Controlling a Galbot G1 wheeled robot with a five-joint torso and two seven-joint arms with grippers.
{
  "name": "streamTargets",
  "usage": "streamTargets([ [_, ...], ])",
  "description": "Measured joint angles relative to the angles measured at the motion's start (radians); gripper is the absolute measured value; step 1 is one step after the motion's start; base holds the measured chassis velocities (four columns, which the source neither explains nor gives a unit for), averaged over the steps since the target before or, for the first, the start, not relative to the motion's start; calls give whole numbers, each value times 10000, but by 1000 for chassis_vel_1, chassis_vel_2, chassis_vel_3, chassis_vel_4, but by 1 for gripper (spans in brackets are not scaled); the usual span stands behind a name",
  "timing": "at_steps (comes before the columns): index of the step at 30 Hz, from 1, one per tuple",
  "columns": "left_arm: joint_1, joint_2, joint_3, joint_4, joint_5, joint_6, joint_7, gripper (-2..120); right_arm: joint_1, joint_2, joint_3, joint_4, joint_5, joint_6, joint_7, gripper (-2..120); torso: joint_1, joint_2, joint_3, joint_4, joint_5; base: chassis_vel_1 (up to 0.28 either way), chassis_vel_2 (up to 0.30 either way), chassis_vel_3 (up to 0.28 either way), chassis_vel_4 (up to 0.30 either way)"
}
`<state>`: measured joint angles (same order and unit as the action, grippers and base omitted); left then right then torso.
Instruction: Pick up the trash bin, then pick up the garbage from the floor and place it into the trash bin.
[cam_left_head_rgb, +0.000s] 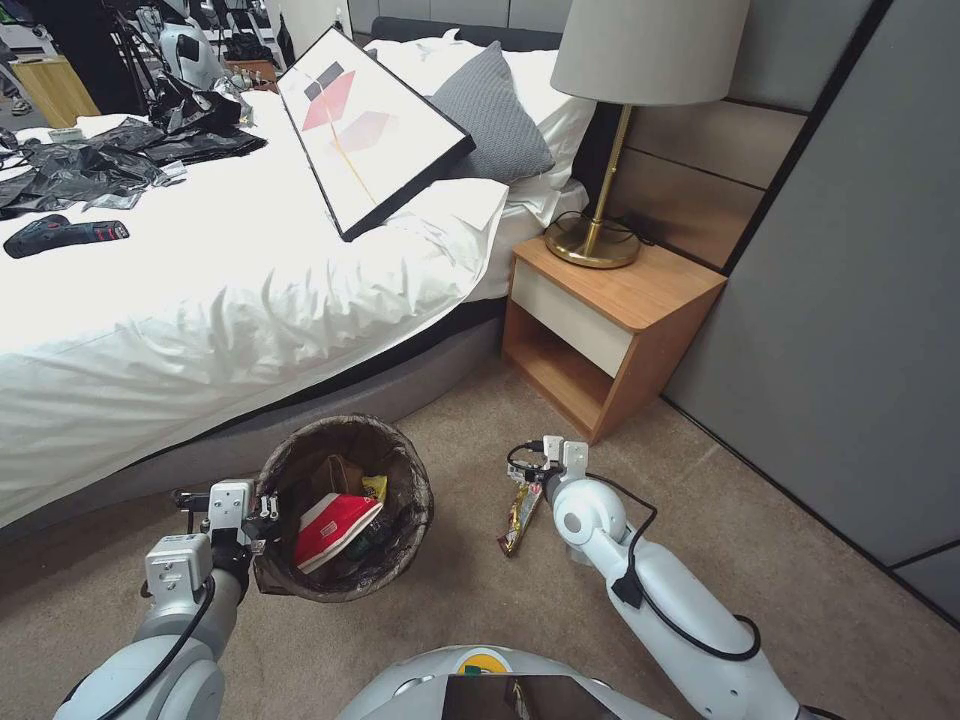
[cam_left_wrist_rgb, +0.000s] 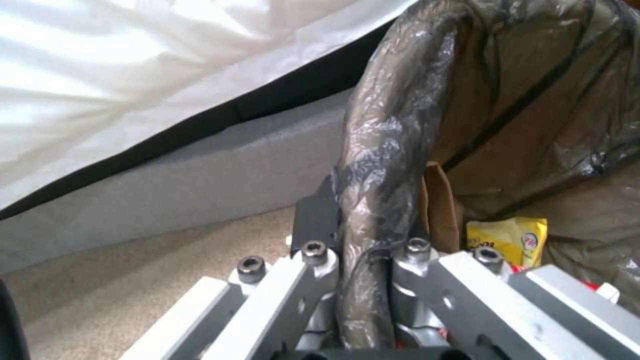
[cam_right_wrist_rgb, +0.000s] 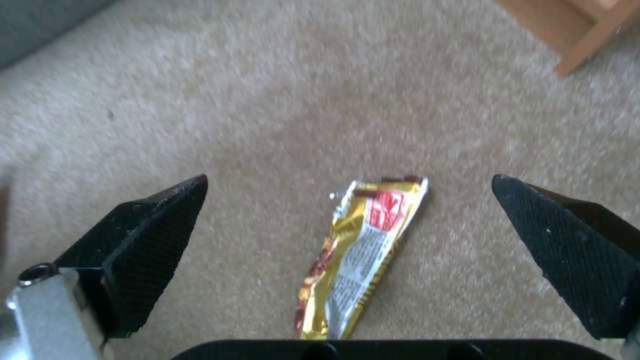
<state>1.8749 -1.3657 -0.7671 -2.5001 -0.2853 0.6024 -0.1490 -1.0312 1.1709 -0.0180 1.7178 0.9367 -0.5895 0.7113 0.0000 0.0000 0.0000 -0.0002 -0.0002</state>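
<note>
Left end effector pinches the trash bin rim; right end effector, fingers wide, straddles the gold wrapper on the floor.

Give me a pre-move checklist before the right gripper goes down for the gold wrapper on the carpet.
1. Right gripper open: ok, fingers spread wide.
2. Gold wrapper between the fingers: ok, it lies flat on the carpet, centred between them.
3. Wrapper free of other objects: ok, bare carpet all around it.
4. Left gripper holding the trash bin: ok, clamped on the bagged rim.
5. Room in the bin: ok, the red-and-white cup and yellow wrapper sit low inside.
6. Clearance from the nightstand: ok, open carpet lies between it and the gripper.
</note>
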Motion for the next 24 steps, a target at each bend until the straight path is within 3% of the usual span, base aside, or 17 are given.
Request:
streamTargets([
  [12, -31, -21, 14, 0, -35, 32, 9, 3, 101, 715, -196, -1042, 176, -275, 283, 100, 0, 0, 0, 1, 0, 0, 0, 0, 0],
  [24, -32, 13, -21, 0, -71, 32, 11, 3, 486, 1328, -493, -2006, 655, -498, 1450, 100, 0, 0, 0, 2, 1, 0, 0, 0, 0],
])
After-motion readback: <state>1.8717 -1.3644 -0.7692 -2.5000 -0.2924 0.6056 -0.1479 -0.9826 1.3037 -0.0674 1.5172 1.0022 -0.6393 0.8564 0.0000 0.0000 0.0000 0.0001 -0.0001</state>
